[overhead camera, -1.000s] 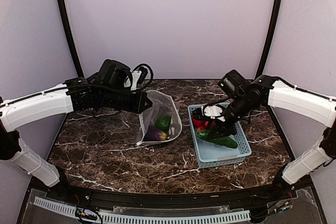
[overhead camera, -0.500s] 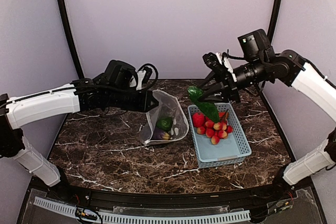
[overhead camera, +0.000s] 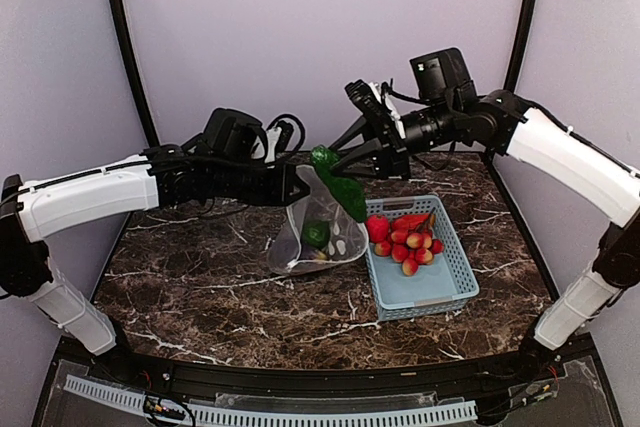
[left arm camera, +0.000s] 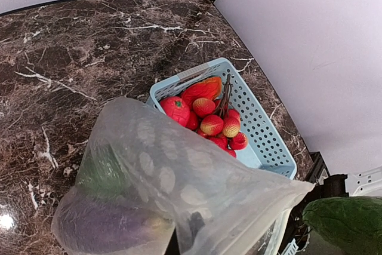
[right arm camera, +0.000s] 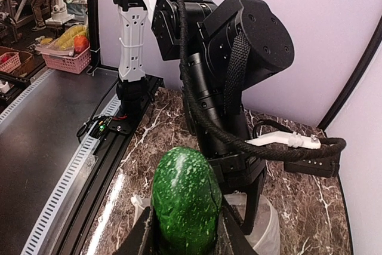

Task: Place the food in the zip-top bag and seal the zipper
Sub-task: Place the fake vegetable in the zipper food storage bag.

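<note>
The zip-top bag [overhead camera: 320,222] stands open at the table's middle; a purple eggplant [left arm camera: 101,225] and a green piece [overhead camera: 315,234] lie inside. My left gripper [overhead camera: 296,185] is shut on the bag's upper edge and holds its mouth up. My right gripper [overhead camera: 350,169] is shut on a green cucumber [overhead camera: 338,183] and holds it in the air just above the bag's mouth. The cucumber fills the right wrist view [right arm camera: 186,198] between the fingers. Several red and red-yellow food pieces [overhead camera: 405,237] lie in the light-blue basket [overhead camera: 425,287]. I cannot make out the zipper's slider.
The basket stands right of the bag and touches it; it also shows in the left wrist view [left arm camera: 271,147]. Dark marble table [overhead camera: 200,277]. Purple walls stand behind and on both sides. A black rail [overhead camera: 300,382] runs along the near edge.
My right gripper lifted the cucumber out of the basket and carried it up and left to above the bag's mouth. The left gripper has kept hold of the bag, raising its mouth slightly.
</note>
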`<move>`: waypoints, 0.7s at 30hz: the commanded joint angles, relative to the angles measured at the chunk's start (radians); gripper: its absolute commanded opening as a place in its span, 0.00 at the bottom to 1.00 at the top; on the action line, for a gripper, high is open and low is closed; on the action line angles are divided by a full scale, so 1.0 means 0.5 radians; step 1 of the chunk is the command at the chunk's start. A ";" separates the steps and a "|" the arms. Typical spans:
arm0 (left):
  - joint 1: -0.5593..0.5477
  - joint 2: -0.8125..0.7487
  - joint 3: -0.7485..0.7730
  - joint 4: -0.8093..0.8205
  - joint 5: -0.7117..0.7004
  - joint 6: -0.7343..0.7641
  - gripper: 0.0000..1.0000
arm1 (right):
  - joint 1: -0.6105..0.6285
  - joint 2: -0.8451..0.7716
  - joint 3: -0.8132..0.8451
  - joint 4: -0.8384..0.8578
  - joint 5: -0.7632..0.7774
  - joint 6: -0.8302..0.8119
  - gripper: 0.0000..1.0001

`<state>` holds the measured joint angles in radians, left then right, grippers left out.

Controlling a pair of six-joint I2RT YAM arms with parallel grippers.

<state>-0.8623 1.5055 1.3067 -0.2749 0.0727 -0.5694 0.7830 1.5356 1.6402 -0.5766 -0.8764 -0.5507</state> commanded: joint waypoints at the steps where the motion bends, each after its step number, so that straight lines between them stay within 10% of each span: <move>1: 0.053 -0.008 0.064 0.007 0.138 -0.040 0.01 | 0.023 0.080 0.077 0.220 -0.124 0.033 0.27; 11: 0.113 -0.028 0.102 -0.020 0.313 -0.109 0.01 | 0.033 0.374 0.291 0.244 -0.098 -0.088 0.27; 21: 0.170 -0.083 0.067 0.020 0.400 -0.185 0.01 | 0.032 0.294 0.110 0.308 0.165 -0.134 0.62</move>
<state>-0.7933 1.5055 1.3273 -0.2852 0.2459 -0.6418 0.7925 1.7401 1.7420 -0.4622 -0.8436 -0.6167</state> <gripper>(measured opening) 0.010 0.556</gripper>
